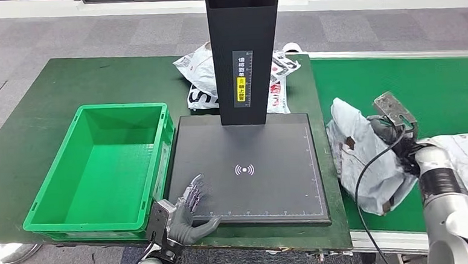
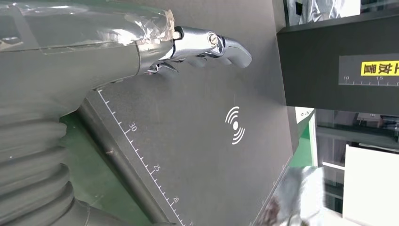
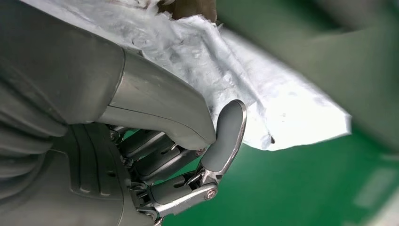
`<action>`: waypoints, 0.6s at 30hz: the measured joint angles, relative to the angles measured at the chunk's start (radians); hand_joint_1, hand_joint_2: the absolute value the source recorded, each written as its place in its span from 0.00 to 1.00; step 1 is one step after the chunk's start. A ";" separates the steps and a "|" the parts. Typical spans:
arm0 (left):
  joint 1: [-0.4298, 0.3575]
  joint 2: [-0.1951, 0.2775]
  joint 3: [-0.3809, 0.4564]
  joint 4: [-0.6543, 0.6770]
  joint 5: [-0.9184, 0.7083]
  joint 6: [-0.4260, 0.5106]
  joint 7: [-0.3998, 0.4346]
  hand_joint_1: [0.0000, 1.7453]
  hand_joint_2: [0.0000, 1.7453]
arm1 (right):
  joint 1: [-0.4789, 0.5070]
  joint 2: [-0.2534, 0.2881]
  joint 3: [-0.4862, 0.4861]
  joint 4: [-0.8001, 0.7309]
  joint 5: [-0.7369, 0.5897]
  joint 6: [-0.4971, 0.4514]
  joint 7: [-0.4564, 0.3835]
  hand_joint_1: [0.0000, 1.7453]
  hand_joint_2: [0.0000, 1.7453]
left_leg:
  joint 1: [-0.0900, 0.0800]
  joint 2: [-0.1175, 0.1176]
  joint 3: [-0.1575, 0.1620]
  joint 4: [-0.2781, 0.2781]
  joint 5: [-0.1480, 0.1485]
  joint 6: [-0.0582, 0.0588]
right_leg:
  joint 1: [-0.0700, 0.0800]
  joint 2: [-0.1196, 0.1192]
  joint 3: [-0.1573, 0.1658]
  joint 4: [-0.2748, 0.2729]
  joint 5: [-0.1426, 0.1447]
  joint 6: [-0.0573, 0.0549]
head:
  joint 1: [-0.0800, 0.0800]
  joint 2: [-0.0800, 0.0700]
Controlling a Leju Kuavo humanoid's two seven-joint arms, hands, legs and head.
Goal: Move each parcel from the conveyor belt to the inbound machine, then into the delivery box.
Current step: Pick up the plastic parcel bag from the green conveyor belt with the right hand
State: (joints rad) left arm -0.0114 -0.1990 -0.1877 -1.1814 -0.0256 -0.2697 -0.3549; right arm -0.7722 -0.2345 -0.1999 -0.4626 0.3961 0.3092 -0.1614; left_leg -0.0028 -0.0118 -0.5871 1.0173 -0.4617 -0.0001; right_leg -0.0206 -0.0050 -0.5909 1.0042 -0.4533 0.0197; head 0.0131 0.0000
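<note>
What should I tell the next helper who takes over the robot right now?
Left hand: holds nothing, fingers spread over the near corner of the flat black inbound machine plate.
Right hand: grips the crumpled grey plastic parcel on the green conveyor belt.
Green plastic delivery box: nothing inside.
A white printed bag lies behind the machine's column.
Still to do: lift the parcel onto the plate, then into the box.

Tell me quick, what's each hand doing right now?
Left hand: open, holding nothing, over the scanner plate's near corner.
Right hand: gripping the grey parcel on the conveyor belt.
</note>
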 joint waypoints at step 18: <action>0.007 -0.015 0.004 0.001 -0.030 0.011 -0.018 0.00 1.00 | -0.069 0.150 0.198 -0.298 -0.313 -0.034 0.055 1.00 1.00 | 0.001 0.000 0.001 0.000 0.001 -0.001 | 0.001 0.000 0.000 0.000 0.000 0.000 | 0.000 0.000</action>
State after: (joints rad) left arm -0.0044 -0.2143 -0.1834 -1.1804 -0.0559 -0.2587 -0.3730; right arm -0.8408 -0.0842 -0.0015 -0.7603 0.0828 0.2749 -0.1065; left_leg -0.0013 -0.0115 -0.5863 1.0173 -0.4611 -0.0007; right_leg -0.0193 -0.0046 -0.5910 1.0044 -0.4532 0.0193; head 0.0130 0.0000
